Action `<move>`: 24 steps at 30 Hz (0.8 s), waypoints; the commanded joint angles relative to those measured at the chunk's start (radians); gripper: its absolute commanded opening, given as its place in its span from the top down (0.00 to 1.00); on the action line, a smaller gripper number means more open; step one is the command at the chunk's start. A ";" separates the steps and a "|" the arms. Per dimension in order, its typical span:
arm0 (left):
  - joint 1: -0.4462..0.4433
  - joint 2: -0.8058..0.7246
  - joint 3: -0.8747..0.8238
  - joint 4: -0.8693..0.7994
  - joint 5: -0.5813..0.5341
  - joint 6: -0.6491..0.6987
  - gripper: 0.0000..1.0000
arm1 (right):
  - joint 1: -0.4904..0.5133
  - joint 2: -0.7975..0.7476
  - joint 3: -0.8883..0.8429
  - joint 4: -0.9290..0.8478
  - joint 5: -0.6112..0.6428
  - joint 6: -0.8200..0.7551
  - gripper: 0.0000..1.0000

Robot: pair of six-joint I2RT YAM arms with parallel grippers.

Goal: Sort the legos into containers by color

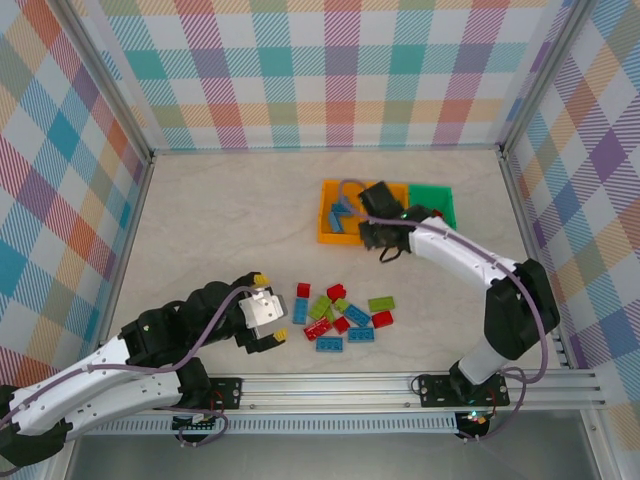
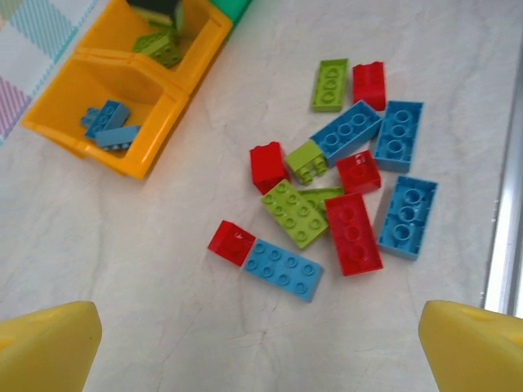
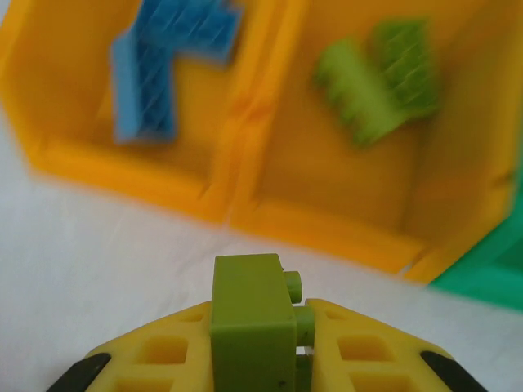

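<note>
Overhead camera looks down; both wrist cameras see the orange bins (image 2: 140,153) (image 3: 327,224).

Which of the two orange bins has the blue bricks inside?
The end orange bin, farthest from the green bin. It holds blue bricks; the middle orange bin beside it holds lime green bricks.

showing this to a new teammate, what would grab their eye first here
First, the lime green brick clamped in the right pincer, just short of the orange bin holding two green bricks. Next, the loose heap of red, blue and green bricks on the table in front of the open left pincer.
</note>
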 commanded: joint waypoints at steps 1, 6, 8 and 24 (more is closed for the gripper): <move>-0.010 -0.002 -0.020 0.002 -0.052 -0.014 0.00 | -0.084 0.101 0.087 0.065 0.061 0.017 0.76; -0.010 0.011 -0.020 -0.001 -0.051 -0.023 0.00 | -0.121 0.240 0.232 0.039 0.021 -0.002 0.69; -0.010 0.017 -0.022 -0.004 -0.066 -0.026 0.00 | -0.124 0.262 0.278 0.012 0.019 0.001 0.60; 0.077 0.102 0.015 0.063 -0.146 -0.291 0.00 | -0.007 -0.227 -0.126 0.058 -0.346 0.062 0.27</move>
